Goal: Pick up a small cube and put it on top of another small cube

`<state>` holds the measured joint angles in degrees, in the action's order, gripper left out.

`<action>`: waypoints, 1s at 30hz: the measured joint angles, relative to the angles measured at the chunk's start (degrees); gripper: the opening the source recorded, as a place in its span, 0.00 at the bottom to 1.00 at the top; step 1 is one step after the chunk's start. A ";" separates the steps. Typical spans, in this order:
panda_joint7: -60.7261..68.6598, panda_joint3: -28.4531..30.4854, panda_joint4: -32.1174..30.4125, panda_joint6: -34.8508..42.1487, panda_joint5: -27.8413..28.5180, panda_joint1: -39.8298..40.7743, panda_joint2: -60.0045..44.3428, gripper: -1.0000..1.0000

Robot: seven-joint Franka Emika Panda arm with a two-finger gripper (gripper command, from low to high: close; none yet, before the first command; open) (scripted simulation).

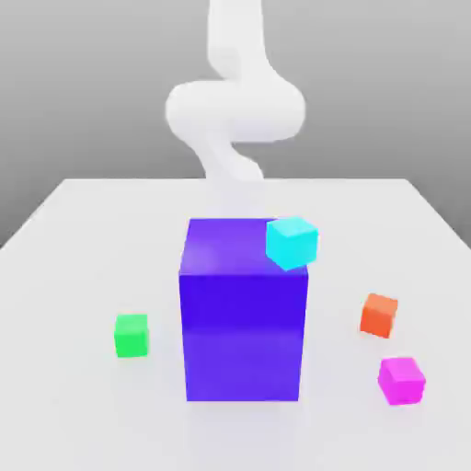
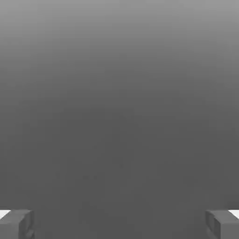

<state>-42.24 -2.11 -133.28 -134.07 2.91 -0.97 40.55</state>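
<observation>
Pincer (image 2: 119, 224) fully open, holding nothing; pink cube (image 1: 401, 380) free on desk (image 1: 83, 239), apart from orange cube (image 1: 379, 315), so graspable from above

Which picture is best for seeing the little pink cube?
The exterior view. There the little pink cube sits whole on the white table, at the exterior view's right, near the orange cube. The hand view gives grey background and the pincer's fingertips, nothing of the cube.
</observation>
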 joint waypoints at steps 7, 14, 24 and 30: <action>10.66 -4.52 -4.23 -6.39 7.71 -3.46 -15.28 0.50; 23.11 -7.35 -8.40 -12.82 12.39 -7.74 -29.97 0.50; 48.43 -14.59 -14.93 -23.39 8.52 -12.84 -48.76 0.50; 48.39 -11.96 -14.11 -30.61 12.73 -16.09 -58.58 0.50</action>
<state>6.15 -14.07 -147.39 -164.68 15.64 -17.06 -18.03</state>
